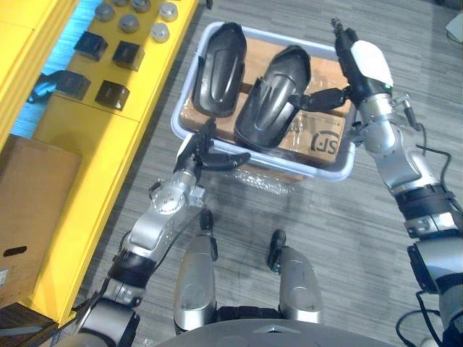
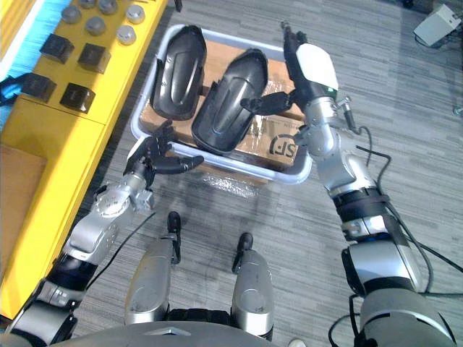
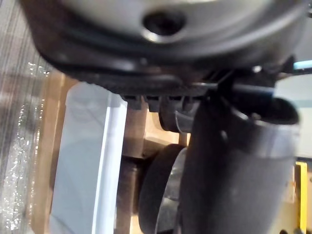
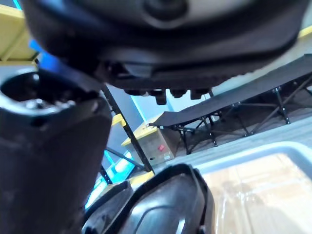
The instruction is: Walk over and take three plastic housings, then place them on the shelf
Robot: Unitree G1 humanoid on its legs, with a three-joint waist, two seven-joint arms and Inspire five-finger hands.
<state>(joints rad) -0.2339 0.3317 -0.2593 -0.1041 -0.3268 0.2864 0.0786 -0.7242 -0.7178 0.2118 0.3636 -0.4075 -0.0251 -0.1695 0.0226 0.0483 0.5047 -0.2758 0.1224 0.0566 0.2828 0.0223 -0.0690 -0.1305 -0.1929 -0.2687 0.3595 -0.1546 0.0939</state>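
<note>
Grey wood-grain floor (image 1: pixel 347 238) spreads under everything, and a long yellow shelf (image 1: pixel 108 137) runs along the robot's left side. A brown cardboard box (image 1: pixel 32 210) sits at the shelf's near end. Ahead of the robot, a pale plastic bin (image 1: pixel 329 176) rests on a film-wrapped carton (image 1: pixel 260 177), with brown cardboard showing on its bottom. Two black plastic housings lie in the bin side by side, hollow side up: the left housing (image 1: pixel 219 69) against the far left corner and the right housing (image 1: pixel 271 101) in the middle, slightly tilted. The right robot hand (image 1: pixel 365 65) hangs over the bin's right half with fingers straight and thumb stretched toward the right housing's edge; whether it touches cannot be told. The left robot hand (image 1: pixel 199 153) is at the bin's near left corner, fingers spread apart and holding nothing. Small black blocks (image 1: pixel 116 52) and grey round caps (image 1: pixel 129 23) stand on the far part of the shelf.
</note>
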